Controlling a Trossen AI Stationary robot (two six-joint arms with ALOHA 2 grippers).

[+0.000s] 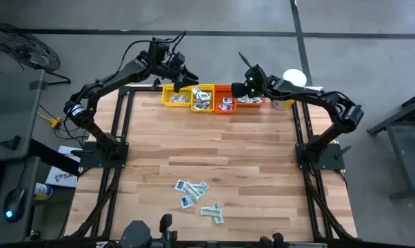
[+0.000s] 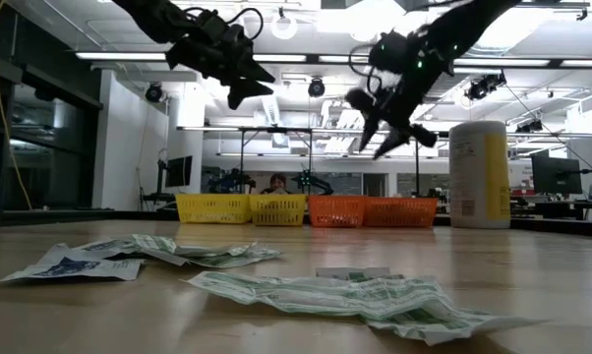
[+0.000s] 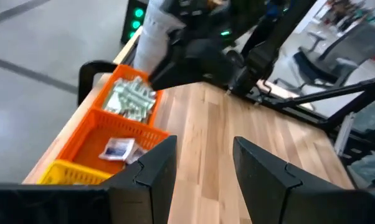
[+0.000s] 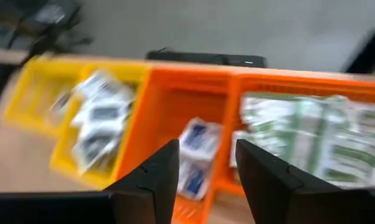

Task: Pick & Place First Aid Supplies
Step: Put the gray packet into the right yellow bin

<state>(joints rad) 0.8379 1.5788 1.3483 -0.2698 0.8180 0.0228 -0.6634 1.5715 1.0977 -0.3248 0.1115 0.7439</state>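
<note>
- Orange trays [image 1: 236,100] are sitting at the bench's far edge, the right gripper [image 1: 247,87] hovering above, jaws spread, empty.
- Left gripper [image 1: 187,78] is hovering over yellow trays [image 1: 187,98], jaws spread.
- Packets [image 1: 199,198] are lying near the near edge.

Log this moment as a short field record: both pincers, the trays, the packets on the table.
left pincer: open, empty, above the yellow trays
right pincer: open, empty, above the orange trays
trays: four in a row at the far edge, packets inside
loose packets: scattered flat on the near table
canister: upright beside the orange trays
</note>
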